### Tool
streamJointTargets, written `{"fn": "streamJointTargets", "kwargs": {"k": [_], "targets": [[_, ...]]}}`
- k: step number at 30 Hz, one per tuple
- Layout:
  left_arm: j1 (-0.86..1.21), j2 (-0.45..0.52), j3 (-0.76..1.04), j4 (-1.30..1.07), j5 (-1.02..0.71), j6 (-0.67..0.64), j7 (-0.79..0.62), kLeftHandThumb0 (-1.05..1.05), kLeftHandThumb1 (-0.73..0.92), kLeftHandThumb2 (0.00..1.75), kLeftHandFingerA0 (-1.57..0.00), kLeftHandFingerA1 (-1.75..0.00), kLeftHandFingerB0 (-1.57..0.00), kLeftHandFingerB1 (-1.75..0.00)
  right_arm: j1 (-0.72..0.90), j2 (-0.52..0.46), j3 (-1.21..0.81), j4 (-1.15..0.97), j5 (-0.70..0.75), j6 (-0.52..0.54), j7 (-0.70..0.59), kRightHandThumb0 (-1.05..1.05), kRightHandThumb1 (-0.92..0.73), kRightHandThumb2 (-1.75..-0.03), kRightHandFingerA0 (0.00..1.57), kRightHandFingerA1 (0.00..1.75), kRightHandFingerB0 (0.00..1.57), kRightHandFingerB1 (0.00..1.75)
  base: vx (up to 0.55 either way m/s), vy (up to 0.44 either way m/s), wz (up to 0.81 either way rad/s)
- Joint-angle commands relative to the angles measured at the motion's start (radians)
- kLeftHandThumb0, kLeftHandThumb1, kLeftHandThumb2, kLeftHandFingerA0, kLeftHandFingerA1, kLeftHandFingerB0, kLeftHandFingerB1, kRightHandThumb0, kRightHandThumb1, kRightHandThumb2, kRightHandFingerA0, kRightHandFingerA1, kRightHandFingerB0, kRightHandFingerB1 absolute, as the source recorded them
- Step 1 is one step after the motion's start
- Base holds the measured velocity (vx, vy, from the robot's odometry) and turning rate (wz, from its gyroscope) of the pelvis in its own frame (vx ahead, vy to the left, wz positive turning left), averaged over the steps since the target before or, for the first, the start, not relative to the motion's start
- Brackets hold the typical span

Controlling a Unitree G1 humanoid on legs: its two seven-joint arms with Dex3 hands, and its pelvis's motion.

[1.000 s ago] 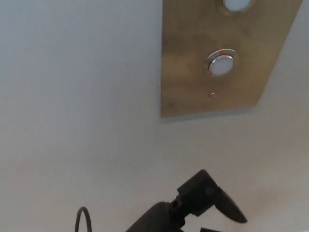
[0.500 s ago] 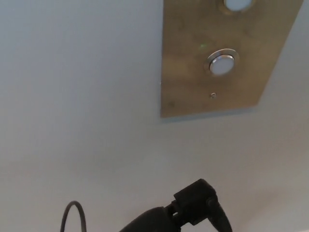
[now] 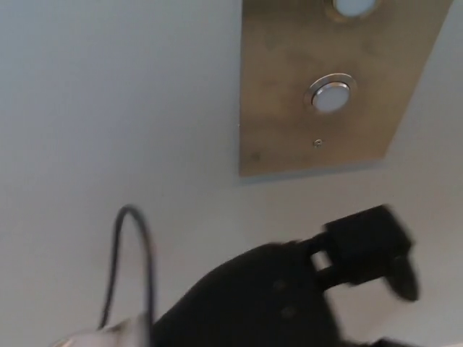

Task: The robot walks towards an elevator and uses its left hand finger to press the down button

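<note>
A brass-coloured button panel (image 3: pixel 289 108) is set into the pale wall at the upper right. It carries two round white buttons: the lower button (image 3: pixel 331 95) in full view, the upper button (image 3: pixel 354 6) cut by the top edge. My left hand (image 3: pixel 369 246) rises from the bottom edge on its bulky black forearm (image 3: pixel 253 303), blurred by motion. It is below the panel and a little right of the lower button, apart from both. Its fingers are too blurred to read. My right hand does not show.
A thin black cable (image 3: pixel 134 253) loops up beside the forearm at the lower left. A small screw (image 3: pixel 317 142) sits in the panel under the lower button. Plain wall (image 3: pixel 108 108) fills the left half.
My left arm has swung up and to the right, now much larger in the picture and nearer the panel. The cable loop has risen with it. The panel has stayed put.
</note>
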Motion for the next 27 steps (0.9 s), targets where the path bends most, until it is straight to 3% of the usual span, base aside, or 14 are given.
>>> {"fn": "streamJointTargets", "kwargs": {"k": [1,6,7,8,12,13,16,17,20,21,22,23,26,27], "targets": [[-0.077,-0.058,-0.049,0.059,0.062,0.067,-0.065,-0.3,0.5,0.93,-0.95,-1.53,-0.95,-1.13,0.001,-0.011,0.013,0.006,-0.017,-0.011,-0.004,-0.37,-0.57,-0.58,0.62,0.44,0.53,0.37,0.0,0.0,0.0],[-0.072,-0.039,-0.039,0.092,0.097,0.014,-0.043,-0.22,0.41,0.88,-0.94,-1.57,-0.94,-0.97,0.005,-0.009,0.013,0.004,-0.016,-0.028,-0.003,-0.36,-0.57,-0.57,0.6,0.44,0.53,0.37,0.0,0.0,0.0],[-0.073,-0.034,-0.029,0.1,0.101,0.004,-0.037,-0.24,0.42,0.88,-0.96,-1.45,-0.95,-0.84,0.007,-0.009,0.009,0.003,-0.013,-0.032,-0.005,-0.36,-0.56,-0.57,0.58,0.45,0.55,0.38,0.0,0.0,0.0],[-0.073,-0.033,-0.026,0.103,0.102,0.002,-0.035,-0.24,0.42,0.88,-0.96,-1.45,-0.95,-0.84,0.008,-0.008,0.008,0.003,-0.013,-0.033,-0.005,-0.36,-0.56,-0.57,0.58,0.45,0.55,0.38,0.0,0.0,0.0],[-0.067,-0.017,-0.004,0.121,0.105,-0.033,-0.008,-0.18,0.39,1.03,-0.98,-1.42,-0.96,-0.96,0.007,-0.009,0.003,0.002,-0.012,-0.034,0.0,-0.37,-0.57,-0.57,0.58,0.44,0.54,0.37,0.0,0.0,0.0],[-0.063,-0.009,0.006,0.128,0.103,-0.045,0.0,-0.15,0.38,1.08,-0.98,-1.53,-0.92,-1.36,0.006,-0.009,0.005,0.001,-0.015,-0.033,0.0,-0.38,-0.57,-0.57,0.58,0.43,0.53,0.37,0.0,0.0,0.0],[-0.056,0.006,0.03,0.147,0.096,-0.078,0.023,-0.14,0.39,1.08,-0.98,-1.5,-0.94,-1.36,0.006,-0.01,0.009,-0.003,-0.02,-0.033,0.0,-0.38,-0.58,-0.57,0.58,0.44,0.52,0.37,0.0,0.0,0.0],[-0.067,0.014,0.047,0.162,0.099,-0.093,0.033,-0.14,0.4,0.97,-0.94,-1.39,-0.93,-1.13,0.006,-0.009,0.013,-0.003,-0.025,-0.03,-0.002,-0.37,-0.58,-0.57,0.59,0.43,0.51,0.37,0.0,0.0,0.0],[-0.115,0.034,0.105,0.208,0.104,-0.138,0.065,-0.14,0.38,1.05,-0.99,-1.46,-0.92,-1.31,0.004,-0.009,0.02,-0.001,-0.031,-0.022,-0.006,-0.38,-0.58,-0.57,0.58,0.43,0.52,0.37,0.0,0.0,0.0],[-0.125,0.04,0.121,0.216,0.103,-0.143,0.065,-0.15,0.43,0.96,-0.93,-1.18,-0.9,-1.01,0.004,-0.01,0.022,0.0,-0.032,-0.021,-0.008,-0.38,-0.58,-0.57,0.58,0.43,0.52,0.37,0.0,0.0,0.0],[-0.127,0.042,0.125,0.218,0.103,-0.144,0.065,-0.15,0.43,0.96,-0.93,-1.18,-0.9,-1.01,0.005,-0.011,0.022,0.0,-0.032,-0.021,-0.009,-0.38,-0.58,-0.57,0.58,0.43,0.52,0.37,0.0,0.0,0.0],[-0.144,0.047,0.145,0.232,0.097,-0.152,0.071,-0.12,0.42,0.94,-0.89,-1.64,-0.85,-1.52,0.005,-0.011,0.019,0.002,-0.028,-0.02,-0.007,-0.38,-0.57,-0.57,0.6,0.43,0.53,0.37,0.0,0.0,0.0],[-0.169,0.053,0.176,0.254,0.086,-0.169,0.081,-0.12,0.42,0.94,-0.89,-1.64,-0.85,-1.52,0.004,-0.01,0.014,0.006,-0.022,-0.019,-0.005,-0.38,-0.57,-0.57,0.6,0.43,0.53,0.37,0.0,0.0,0.0],[-0.18,0.049,0.188,0.251,0.082,-0.159,0.078,-0.06,0.42,0.99,-0.95,-1.59,-0.8,-1.68,0.004,-0.013,0.017,0.008,-0.026,-0.016,-0.004,-0.38,-0.58,-0.57,0.6,0.43,0.54,0.37,0.0,0.0,0.0]]}}
